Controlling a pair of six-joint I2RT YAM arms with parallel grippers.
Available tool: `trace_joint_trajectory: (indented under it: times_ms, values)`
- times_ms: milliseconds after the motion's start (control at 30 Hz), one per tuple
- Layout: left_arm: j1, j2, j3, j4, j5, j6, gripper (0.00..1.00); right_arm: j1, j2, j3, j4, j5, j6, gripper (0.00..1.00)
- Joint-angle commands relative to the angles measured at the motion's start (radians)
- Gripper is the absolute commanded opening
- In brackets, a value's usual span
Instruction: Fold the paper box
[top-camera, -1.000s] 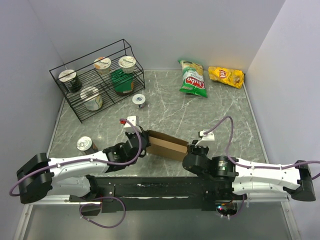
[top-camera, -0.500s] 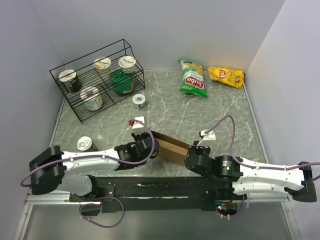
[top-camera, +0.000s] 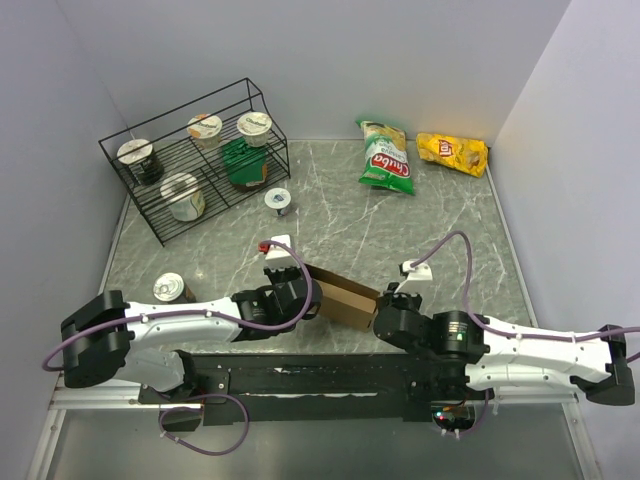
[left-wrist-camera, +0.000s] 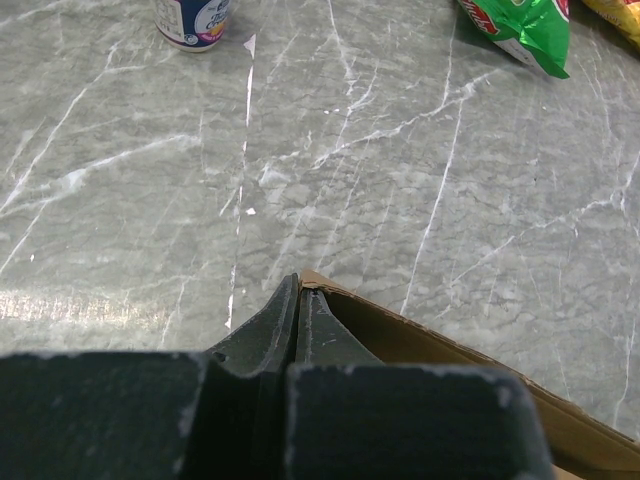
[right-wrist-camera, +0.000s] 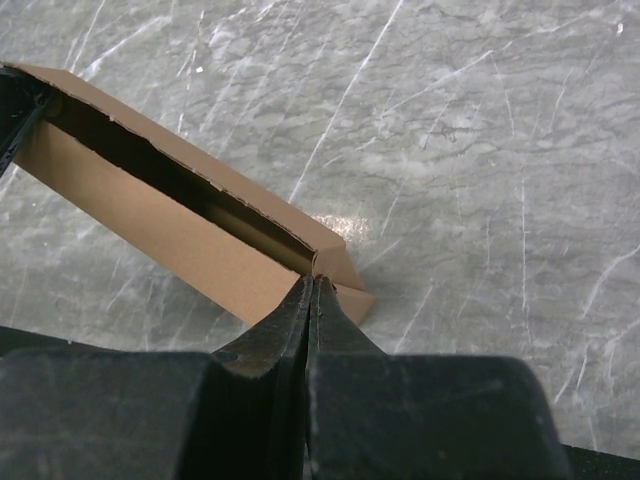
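Looking down, the paper box (top-camera: 345, 298) lies slanted left to right; the left gripper (left-wrist-camera: 298, 295) and right gripper (right-wrist-camera: 312, 290) are at its ends.

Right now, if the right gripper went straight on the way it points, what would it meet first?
The paper box. The shut right gripper has its tips at the box's end corner and seems to touch it. Whether the tips pinch the card is unclear.

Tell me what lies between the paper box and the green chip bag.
Nothing: only bare table between the paper box and the green chip bag, clear in the top view.
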Motion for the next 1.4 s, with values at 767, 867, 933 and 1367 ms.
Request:
trace_joint_trajectory:
  times_ms: [767, 867, 933, 1367]
  values:
    - [0.134, -0.308, -0.129, -0.027, 0.629, 0.202, 0.01, 0.0, 0.093, -0.022, -0.134, -0.007, 0.108, 0.0]
    - [0.154, -0.323, -0.125, -0.037, 0.659, 0.193, 0.01, 0.0, 0.096, -0.019, -0.139, -0.005, 0.109, 0.0]
    - [0.154, -0.332, -0.122, -0.051, 0.661, 0.184, 0.01, 0.0, 0.1, -0.016, -0.15, -0.005, 0.114, 0.0]
    - [0.218, -0.384, -0.079, -0.143, 0.791, 0.305, 0.01, -0.001, 0.094, -0.002, -0.158, 0.008, 0.106, 0.0]
